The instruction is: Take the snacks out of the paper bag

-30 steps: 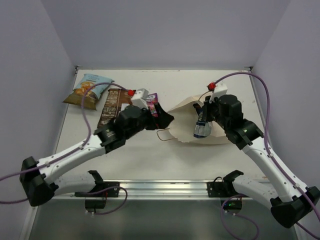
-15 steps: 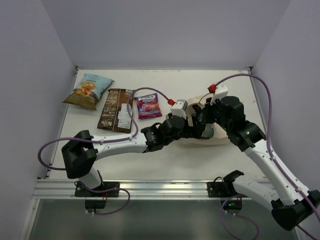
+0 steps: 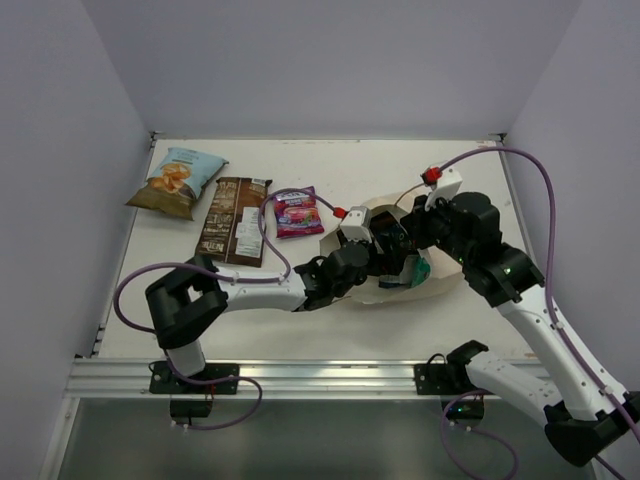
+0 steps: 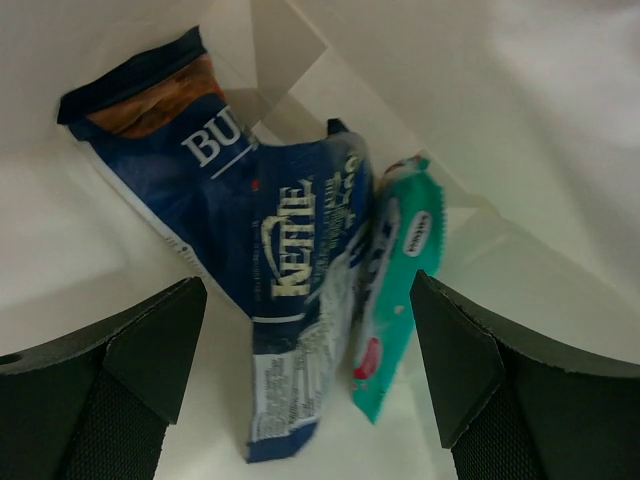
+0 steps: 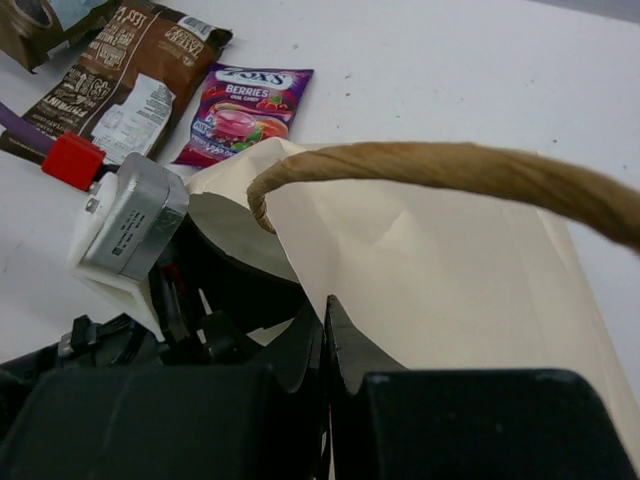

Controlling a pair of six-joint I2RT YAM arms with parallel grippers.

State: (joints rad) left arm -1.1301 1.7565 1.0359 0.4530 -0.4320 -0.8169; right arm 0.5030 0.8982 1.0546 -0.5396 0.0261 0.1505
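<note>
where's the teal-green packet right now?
The teal-green packet is inside the paper bag. The left wrist view shows it right of centre, directly beside the blue Kettle bag on that bag's right.

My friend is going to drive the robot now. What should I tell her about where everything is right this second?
Left end effector: open, reached inside the paper bag, holding nothing.
Right end effector: shut on the bag's edge.
Done: three snacks lie on the table, far left: chip bag, brown packet, purple candy packet.
Inside the bag: blue Kettle packet, second blue packet, green packet.
Left to do: grab those three and lay them out too.
</note>
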